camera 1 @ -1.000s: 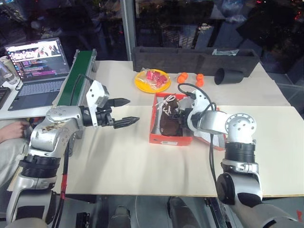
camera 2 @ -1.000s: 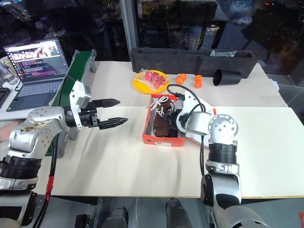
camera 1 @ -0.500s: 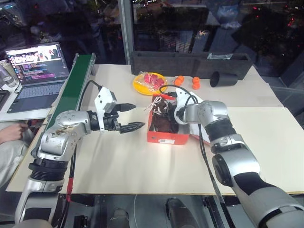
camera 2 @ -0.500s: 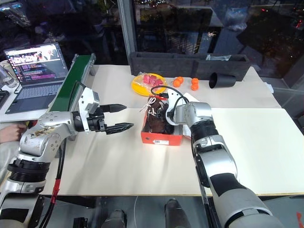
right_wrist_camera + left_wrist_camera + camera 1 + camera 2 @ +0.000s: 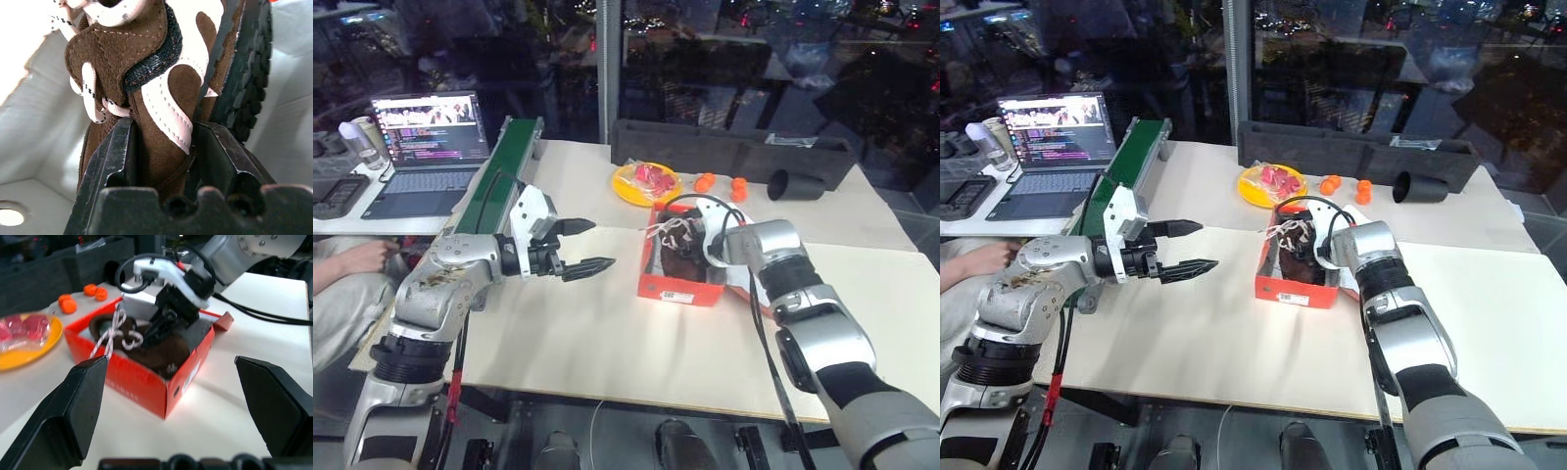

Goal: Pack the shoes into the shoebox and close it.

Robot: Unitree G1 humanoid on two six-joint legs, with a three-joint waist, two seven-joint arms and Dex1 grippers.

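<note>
Cream-coloured tabletop runs across the scene, made of boards set edge to edge, with dark glass behind it at the far side. A long dark grey tray lies along the far edge. Just in front of it sit a yellow plate with pink-red wrapped pieces, a few small orange balls, and a black cup lying on its side. A green conveyor runs from near to far along the left side of the table. Further left, an open laptop stands on a lower white desk, and a person's hand rests at the near left edge.

The red-orange shoebox stands open near the middle of the table, slightly right of centre, its white label facing the near side. Dark brown shoes with off-white laces are inside it, the laces spilling over the box's far left rim.

The right gripper reaches down into the box. Its two black fingers are partly closed and pinch the brown suede of a shoe between them, beside a dark treaded sole standing on edge.

The left gripper hangs above the table to the left of the box, well apart from it, pointing toward it. Its jaws are spread wide and hold nothing.
</note>
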